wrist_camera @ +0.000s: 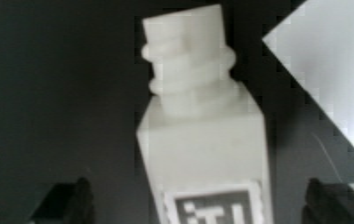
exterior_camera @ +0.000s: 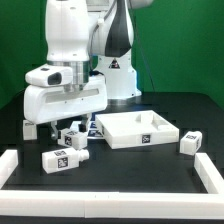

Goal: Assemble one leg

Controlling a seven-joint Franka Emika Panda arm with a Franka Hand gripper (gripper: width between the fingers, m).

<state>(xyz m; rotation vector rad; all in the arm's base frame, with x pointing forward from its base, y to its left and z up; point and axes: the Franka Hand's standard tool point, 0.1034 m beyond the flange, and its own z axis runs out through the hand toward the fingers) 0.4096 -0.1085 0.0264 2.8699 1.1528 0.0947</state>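
End effector (wrist_camera: 200, 205): open, fingers (wrist_camera: 58, 200) straddling the leg (wrist_camera: 200, 130), not touching.
Leg: lies near the panel (wrist_camera: 325, 60).
Tip: centre first, then close squarely on flat sides.

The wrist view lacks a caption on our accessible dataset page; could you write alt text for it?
A white leg with a ridged peg end and a black-and-white tag fills the view against a dark table, between the dark fingers of the open gripper, which stand clear of it. The edge of a white paper sheet shows beside the peg end.
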